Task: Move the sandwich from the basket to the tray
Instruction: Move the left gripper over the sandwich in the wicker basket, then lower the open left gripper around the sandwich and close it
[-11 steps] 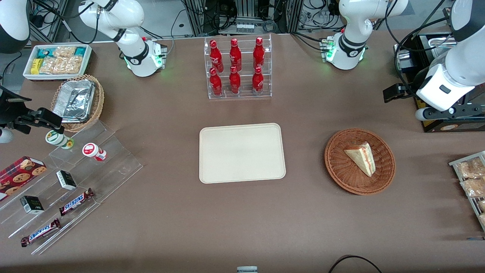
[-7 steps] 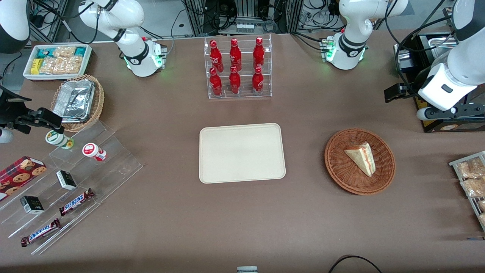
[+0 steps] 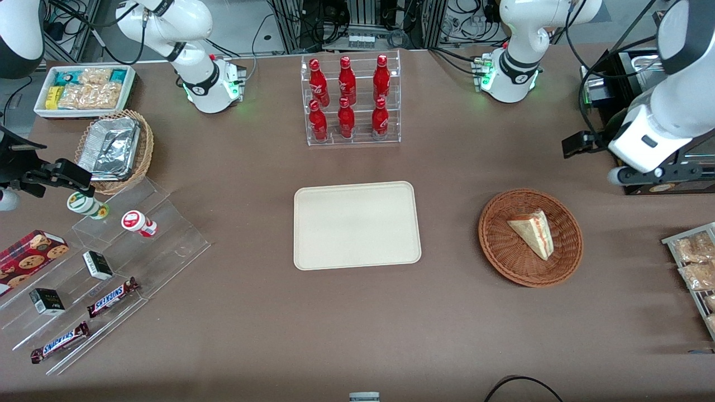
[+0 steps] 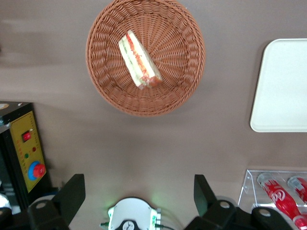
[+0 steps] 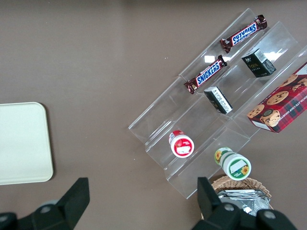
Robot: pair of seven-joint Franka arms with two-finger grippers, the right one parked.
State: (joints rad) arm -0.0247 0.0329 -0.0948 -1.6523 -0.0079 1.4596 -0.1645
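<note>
Front view shows the sandwich lying on its side in the basket, its pointed end aimed toward the front camera and its filling edge only a thin red streak along one side. From the left wrist view the sandwich turns that edge up, so the red, green and white layers read plainly, and nearly the whole round rim of the basket is visible. The tray sits apart from the basket, toward the parked arm's end of the table, with nothing on it; the wrist view cuts off all but two rounded corners of the tray.

The gripper hangs high above the table, farther from the front camera than the basket and touching nothing. Its two fingers stand wide apart with the white base of another arm showing between them. In the front view the arm's white body covers most of the gripper, leaving only a dark piece sticking out, and the fingertips cannot be made out there.

A clear rack of red bottles stands farther from the front camera than the tray; the wrist view catches only a corner of it, with two bottles cut off at the edge.
</note>
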